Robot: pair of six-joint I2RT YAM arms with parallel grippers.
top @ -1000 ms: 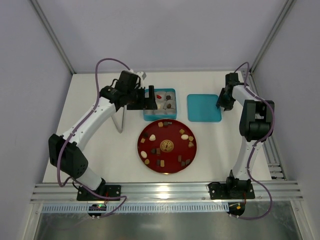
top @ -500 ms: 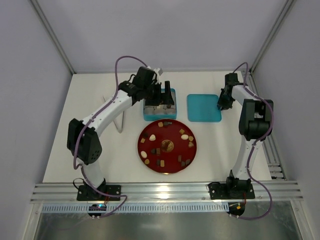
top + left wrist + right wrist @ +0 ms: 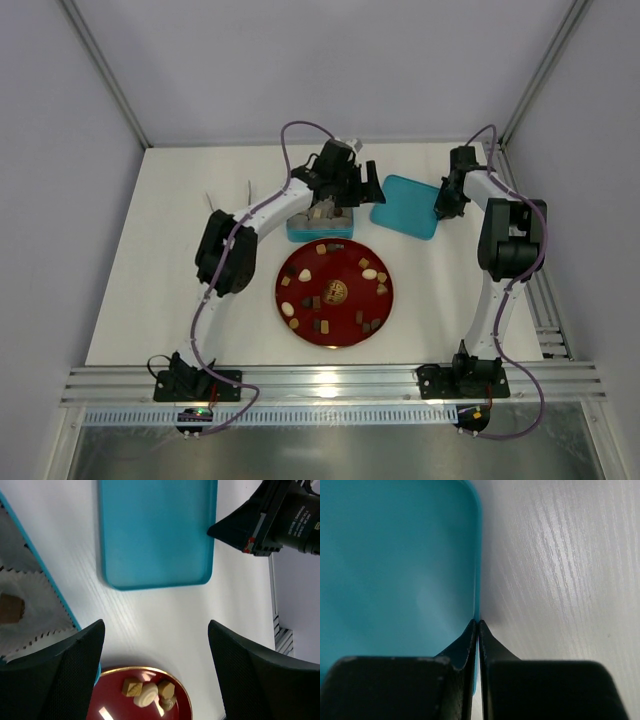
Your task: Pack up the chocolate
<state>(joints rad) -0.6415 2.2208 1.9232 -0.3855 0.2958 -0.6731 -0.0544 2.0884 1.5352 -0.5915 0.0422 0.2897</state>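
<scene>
right gripper [image 3: 478, 622] is clamped onto the edge of the teal lid [image 3: 405, 207] toward the far right of the bench [image 3: 180, 280], and the left gripper [image 3: 156, 630] hangs wide open over the lid's other side. most of the chocolate [image 3: 370, 273] sits on the red plate [image 3: 300, 262] mid-bench, with a few pieces in the teal box [image 3: 300, 233] just behind it.
</scene>
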